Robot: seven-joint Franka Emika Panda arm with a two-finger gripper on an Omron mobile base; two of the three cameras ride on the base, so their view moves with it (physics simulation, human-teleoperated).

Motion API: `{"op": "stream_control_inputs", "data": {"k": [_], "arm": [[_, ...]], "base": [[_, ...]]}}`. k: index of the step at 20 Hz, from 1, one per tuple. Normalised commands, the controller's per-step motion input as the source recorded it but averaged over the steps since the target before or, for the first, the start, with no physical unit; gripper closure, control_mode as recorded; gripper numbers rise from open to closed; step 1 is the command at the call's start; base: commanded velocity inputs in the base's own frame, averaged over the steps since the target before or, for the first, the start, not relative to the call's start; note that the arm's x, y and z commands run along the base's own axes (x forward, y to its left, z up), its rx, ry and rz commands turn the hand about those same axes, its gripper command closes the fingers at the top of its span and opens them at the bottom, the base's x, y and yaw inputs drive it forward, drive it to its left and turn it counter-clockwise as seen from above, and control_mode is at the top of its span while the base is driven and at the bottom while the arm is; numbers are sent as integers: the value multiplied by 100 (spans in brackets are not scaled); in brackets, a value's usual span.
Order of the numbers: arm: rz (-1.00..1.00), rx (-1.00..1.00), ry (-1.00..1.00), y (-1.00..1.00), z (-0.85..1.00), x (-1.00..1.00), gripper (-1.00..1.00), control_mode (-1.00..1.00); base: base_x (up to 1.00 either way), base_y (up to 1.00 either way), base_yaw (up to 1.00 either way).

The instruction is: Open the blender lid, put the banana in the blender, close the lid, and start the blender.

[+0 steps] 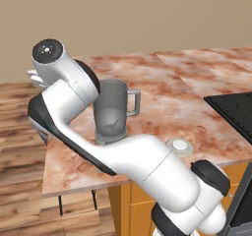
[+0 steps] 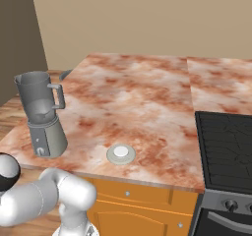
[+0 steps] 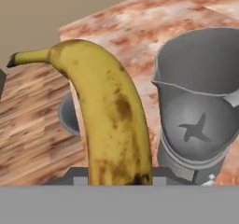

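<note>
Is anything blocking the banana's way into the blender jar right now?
Nothing visible does. The lid lies off the jar on the counter, so the blender mouth is open down to the blades. The banana is held in the shut claw beside the jar, apart from it, with open air between.

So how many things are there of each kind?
Banana, held in the shut gripper: 1
Blender, jar open: 1
Blender lid, lying on the counter: 1
Grey stool seat behind the banana: 1
Stove: 1
Total: 5
</note>
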Motion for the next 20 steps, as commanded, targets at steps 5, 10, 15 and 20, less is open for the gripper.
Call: {"op": "stream_control_inputs", "data": {"k": [5,10,15,20], "arm": [[0,0,-1,-72,22,24,100,-100],[0,0,-2,-63,0,31,100,-100],[0,-1,-3,-49,0,37,100,-100],[0,-7,0,-44,0,36,100,-100]], "base": [[0,0,0],[0,0,0],[0,0,0],[0,0,0]]}}
